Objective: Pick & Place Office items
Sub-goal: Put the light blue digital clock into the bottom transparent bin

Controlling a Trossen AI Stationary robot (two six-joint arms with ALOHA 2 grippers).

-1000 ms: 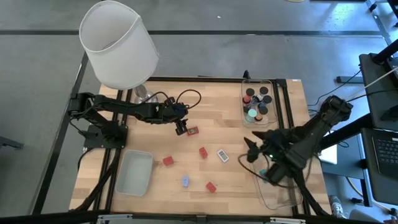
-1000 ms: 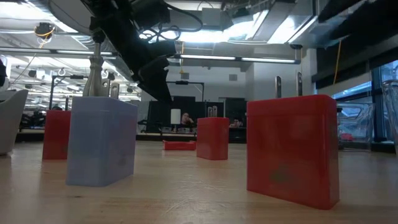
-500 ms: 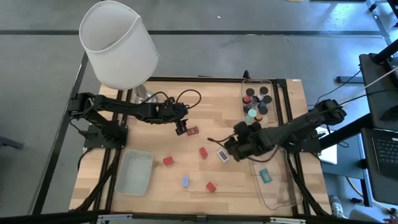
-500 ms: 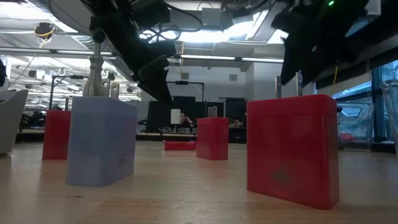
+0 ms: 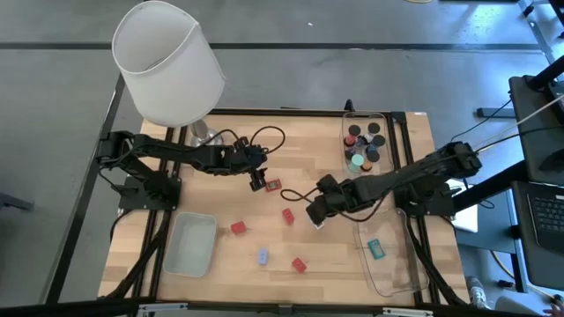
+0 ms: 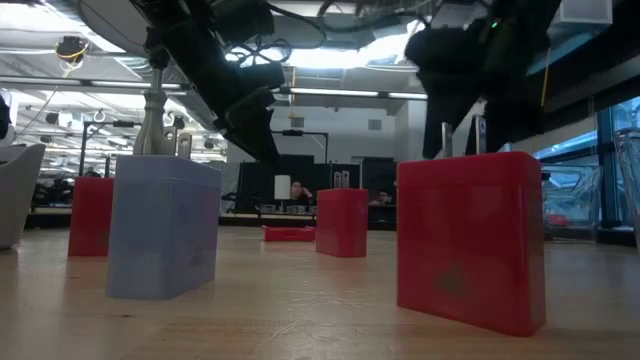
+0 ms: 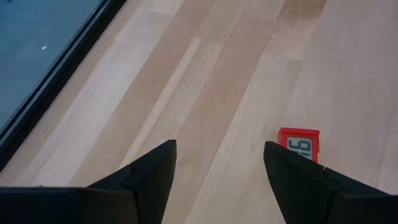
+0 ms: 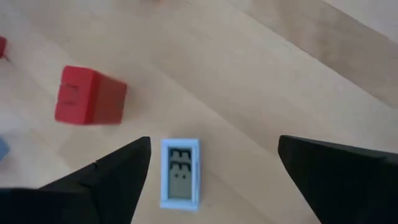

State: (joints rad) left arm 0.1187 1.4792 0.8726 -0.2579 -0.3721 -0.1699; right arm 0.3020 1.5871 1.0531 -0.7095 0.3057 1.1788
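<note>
The right claw (image 5: 315, 214) hovers spread and empty over the white rectangular piece (image 8: 180, 180) near the counter (image 5: 317, 132) centre, a red block (image 5: 288, 216) just at its 9 o'clock. The left claw (image 5: 256, 183) hangs released, a flat red piece (image 5: 273, 186) just at its 3 o'clock. A teal piece (image 5: 376, 250) lies in the clear tray (image 5: 397, 283) at 4 o'clock.

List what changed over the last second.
The right gripper swung from over the clear tray, leaving a teal piece there, to the white piece, fingers now open above it. The left gripper, red blocks and lamp stayed put.
</note>
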